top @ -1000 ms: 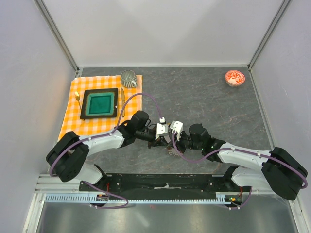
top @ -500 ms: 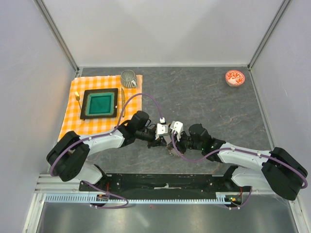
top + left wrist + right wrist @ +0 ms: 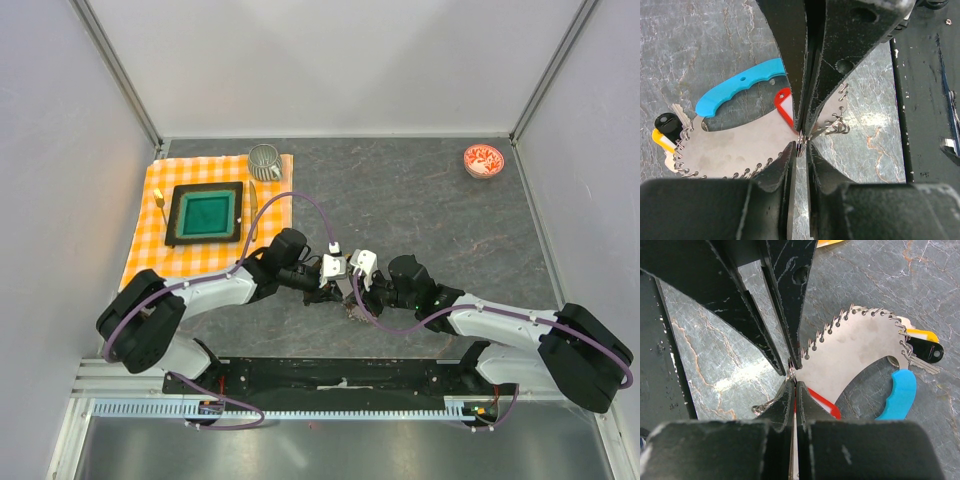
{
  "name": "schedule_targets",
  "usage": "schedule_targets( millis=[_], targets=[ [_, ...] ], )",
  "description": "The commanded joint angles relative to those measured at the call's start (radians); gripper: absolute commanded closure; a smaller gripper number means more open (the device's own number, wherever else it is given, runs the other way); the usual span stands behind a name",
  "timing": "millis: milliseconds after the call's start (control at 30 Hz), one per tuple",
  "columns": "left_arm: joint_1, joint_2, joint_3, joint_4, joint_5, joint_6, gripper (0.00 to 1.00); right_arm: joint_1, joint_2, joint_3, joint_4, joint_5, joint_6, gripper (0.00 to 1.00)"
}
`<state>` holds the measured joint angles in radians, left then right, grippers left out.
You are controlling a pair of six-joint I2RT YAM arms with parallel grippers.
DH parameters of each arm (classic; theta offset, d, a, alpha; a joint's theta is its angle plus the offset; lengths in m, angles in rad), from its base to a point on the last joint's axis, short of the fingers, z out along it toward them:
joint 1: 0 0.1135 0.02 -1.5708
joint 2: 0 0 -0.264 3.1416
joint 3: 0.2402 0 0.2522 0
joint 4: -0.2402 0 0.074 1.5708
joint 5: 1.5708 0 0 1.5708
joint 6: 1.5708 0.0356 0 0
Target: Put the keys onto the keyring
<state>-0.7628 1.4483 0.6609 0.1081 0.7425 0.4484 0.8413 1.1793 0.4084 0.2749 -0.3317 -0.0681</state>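
My two grippers meet tip to tip just above the table near its front edge, the left gripper [image 3: 338, 287] [image 3: 801, 150] facing the right gripper [image 3: 352, 292] [image 3: 794, 385]. The keyring lies under them: a curved flat metal plate edged with small wire rings, with a blue tag [image 3: 740, 87] [image 3: 897, 395]. A yellow key [image 3: 662, 140] and a black key [image 3: 667, 122] hang on the plate's far end. The right jaws are pressed together on a thin wire ring. The left jaws stand a narrow slit apart, with a thin wire ring [image 3: 801, 142] between their tips.
An orange checked cloth [image 3: 150, 235] at the left holds a green dish [image 3: 205, 212], a metal mug [image 3: 264, 160] and yellow-handled cutlery [image 3: 159, 200]. A red-patterned bowl [image 3: 484, 160] sits at the back right. The black base rail [image 3: 340, 375] runs along the near edge.
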Motion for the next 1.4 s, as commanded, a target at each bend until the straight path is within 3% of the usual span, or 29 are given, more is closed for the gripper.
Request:
schedule_targets(
  millis=[0,100,233,367,500,600,867,1000,1200,1367],
  targets=[
    [-0.009,0.029,0.031,0.027,0.041,0.009,0.81,0.008,-0.01,0.024,0.087,-0.033,-0.015,1.0],
    [-0.009,0.037,0.031,0.034,0.052,0.001,0.82,0.01,-0.009,0.023,0.089,-0.033,-0.015,1.0],
    [-0.01,0.037,0.031,0.034,0.055,0.004,0.98,0.01,-0.009,0.023,0.089,-0.033,-0.013,1.0],
    [-0.01,0.008,0.017,0.036,0.02,0.007,0.98,0.01,-0.01,0.023,0.086,-0.004,0.008,1.0],
    [-0.01,-0.058,-0.027,0.099,-0.037,-0.005,0.98,0.008,-0.064,0.024,0.055,0.078,0.065,0.65],
    [-0.009,-0.118,-0.093,0.232,-0.074,-0.057,0.98,0.01,-0.136,0.032,0.0,0.196,0.131,0.55],
    [-0.01,-0.18,-0.285,0.724,-0.097,-0.27,0.98,0.007,-0.25,0.017,-0.077,0.304,0.192,0.53],
    [-0.012,-0.181,-0.311,0.814,-0.101,-0.321,0.98,0.005,-0.204,0.023,-0.082,0.284,0.206,0.53],
    [-0.013,-0.186,-0.319,0.809,-0.097,-0.306,0.98,0.007,-0.208,-0.008,-0.011,0.178,0.153,0.52],
    [-0.013,-0.216,-0.293,0.653,-0.097,-0.229,0.98,0.007,-0.233,0.0,-0.026,0.149,0.107,0.52]
  ],
)
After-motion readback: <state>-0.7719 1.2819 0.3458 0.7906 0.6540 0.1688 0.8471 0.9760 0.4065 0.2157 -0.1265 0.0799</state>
